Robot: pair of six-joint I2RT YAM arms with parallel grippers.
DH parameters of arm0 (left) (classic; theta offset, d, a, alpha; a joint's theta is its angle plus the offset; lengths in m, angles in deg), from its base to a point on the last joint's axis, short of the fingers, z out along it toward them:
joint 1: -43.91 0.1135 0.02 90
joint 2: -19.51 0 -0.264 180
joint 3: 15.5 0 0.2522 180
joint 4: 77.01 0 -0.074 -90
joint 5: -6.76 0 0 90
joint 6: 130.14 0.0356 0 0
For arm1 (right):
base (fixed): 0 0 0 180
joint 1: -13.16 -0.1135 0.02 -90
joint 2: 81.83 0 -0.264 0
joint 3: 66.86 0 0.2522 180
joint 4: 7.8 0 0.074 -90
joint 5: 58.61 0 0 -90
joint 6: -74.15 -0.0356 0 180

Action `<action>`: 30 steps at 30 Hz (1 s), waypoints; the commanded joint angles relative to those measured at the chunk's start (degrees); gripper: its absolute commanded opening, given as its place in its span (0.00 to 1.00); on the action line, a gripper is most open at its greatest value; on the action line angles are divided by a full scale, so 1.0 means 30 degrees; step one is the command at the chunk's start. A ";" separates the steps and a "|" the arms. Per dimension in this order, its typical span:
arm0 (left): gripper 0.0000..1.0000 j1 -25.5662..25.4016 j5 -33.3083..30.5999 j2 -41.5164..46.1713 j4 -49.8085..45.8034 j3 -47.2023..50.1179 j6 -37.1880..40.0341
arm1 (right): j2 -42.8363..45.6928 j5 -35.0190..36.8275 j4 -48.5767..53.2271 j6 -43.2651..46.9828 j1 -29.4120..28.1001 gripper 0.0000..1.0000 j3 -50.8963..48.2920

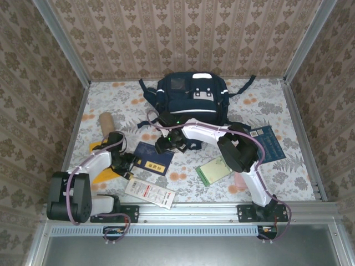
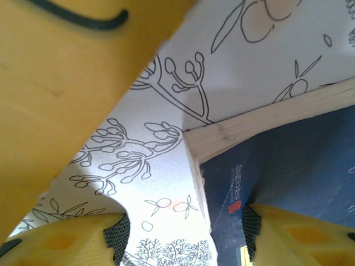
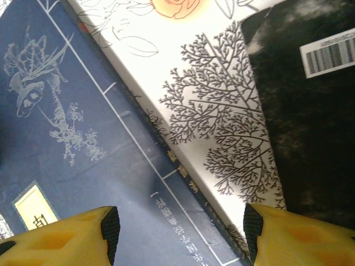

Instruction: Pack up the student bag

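The student bag (image 1: 191, 100), a navy backpack with a grey buckled patch, stands at the back middle of the table. A navy book (image 1: 152, 159) lies in front of it. My left gripper (image 1: 125, 162) is at the book's left edge. In the left wrist view this gripper (image 2: 186, 238) is open and straddles the corner of the book (image 2: 288, 166), one finger over the tablecloth and one over the cover. My right gripper (image 1: 166, 144) reaches over to the book's far edge. It (image 3: 180, 233) is open across the edge of the book (image 3: 83, 166), holding nothing.
A yellow folder (image 1: 105, 176) lies under the left arm and shows up close (image 2: 55, 83). A cardboard roll (image 1: 105, 122), white packet (image 1: 150, 193), green notebook (image 1: 213, 170) and blue book (image 1: 270, 141) lie around. A black barcoded item (image 3: 310, 111) sits beside the book.
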 commanded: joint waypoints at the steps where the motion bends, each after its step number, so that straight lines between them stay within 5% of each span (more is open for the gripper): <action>1: 0.63 -0.1109 0.2186 -0.3020 1.1832 0.1402 0.0572 | -0.1136 0.1058 0.1375 0.0696 0.0153 0.64 0.0755; 8: 0.66 -0.2331 0.2452 -0.4568 1.2422 0.0412 -0.0028 | -0.1687 -0.1544 0.1447 0.1189 -0.0022 0.64 0.0310; 12: 0.73 -0.2175 0.2385 -0.3842 1.1343 -0.0199 0.0318 | -0.0187 0.0223 0.0471 0.0971 0.0097 0.64 -0.1472; 19: 0.80 -0.2719 -0.0427 0.2835 0.2915 -0.1658 0.3854 | 0.1383 0.1390 0.0081 0.0784 0.0723 0.64 -0.2957; 26: 0.80 -0.4332 0.1074 0.5189 -0.2691 -0.1043 0.6996 | 0.2207 0.1469 -0.0207 0.0888 0.0834 0.64 -0.3545; 30: 0.80 -0.6855 0.1725 0.6762 -0.3995 -0.0364 0.7169 | 0.2777 0.1440 -0.0354 0.0869 0.1053 0.64 -0.4062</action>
